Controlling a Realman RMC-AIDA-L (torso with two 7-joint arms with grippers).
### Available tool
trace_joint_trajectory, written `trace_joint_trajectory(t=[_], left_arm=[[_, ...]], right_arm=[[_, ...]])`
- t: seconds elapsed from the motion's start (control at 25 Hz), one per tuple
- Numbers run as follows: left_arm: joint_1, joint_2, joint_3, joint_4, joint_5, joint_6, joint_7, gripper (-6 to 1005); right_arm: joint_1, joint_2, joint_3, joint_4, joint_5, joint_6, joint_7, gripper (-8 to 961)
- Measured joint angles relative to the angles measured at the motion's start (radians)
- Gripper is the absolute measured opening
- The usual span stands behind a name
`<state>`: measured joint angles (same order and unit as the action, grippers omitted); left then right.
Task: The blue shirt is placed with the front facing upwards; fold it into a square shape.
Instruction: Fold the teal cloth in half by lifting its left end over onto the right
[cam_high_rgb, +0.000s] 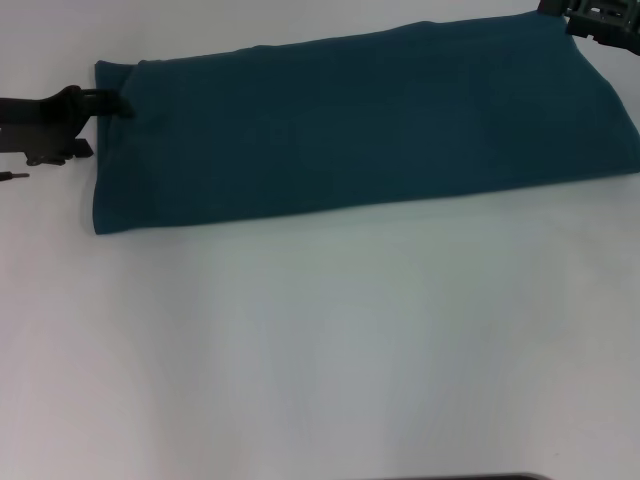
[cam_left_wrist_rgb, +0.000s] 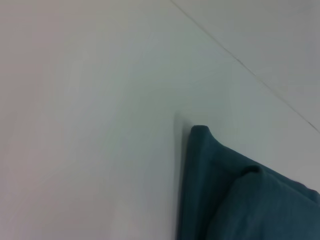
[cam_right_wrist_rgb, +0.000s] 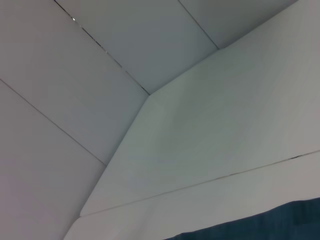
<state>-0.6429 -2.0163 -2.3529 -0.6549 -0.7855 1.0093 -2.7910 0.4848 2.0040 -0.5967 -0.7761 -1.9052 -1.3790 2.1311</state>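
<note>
The blue shirt lies across the far part of the white table as a long folded band, plain teal side up, with no lettering showing. My left gripper is at the band's left end, its dark fingers open at the cloth edge near the far left corner. The left wrist view shows that end of the shirt with a layered fold at the corner. My right gripper sits at the far right corner, partly cut off by the frame. The right wrist view catches only a strip of the shirt.
White tabletop stretches in front of the shirt toward me. A dark strip shows at the near edge of the head view. The table's far edge and pale panels beyond it appear in the right wrist view.
</note>
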Motion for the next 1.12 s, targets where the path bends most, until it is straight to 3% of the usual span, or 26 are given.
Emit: trace_joint_trajectory(t=[0.84,1.12], left_arm=[[-0.017,-0.022,-0.005,-0.011,-0.019,0.066,0.002,872],[-0.014,-0.018,-0.008,-0.023,-0.048,0.084,0.002,872]], right_arm=[[0.000,-0.003,0.000,0.000,0.000,-0.006,0.001,945],[-0.006,-0.002,-0.001,0.000,0.000,-0.008,0.002,945]])
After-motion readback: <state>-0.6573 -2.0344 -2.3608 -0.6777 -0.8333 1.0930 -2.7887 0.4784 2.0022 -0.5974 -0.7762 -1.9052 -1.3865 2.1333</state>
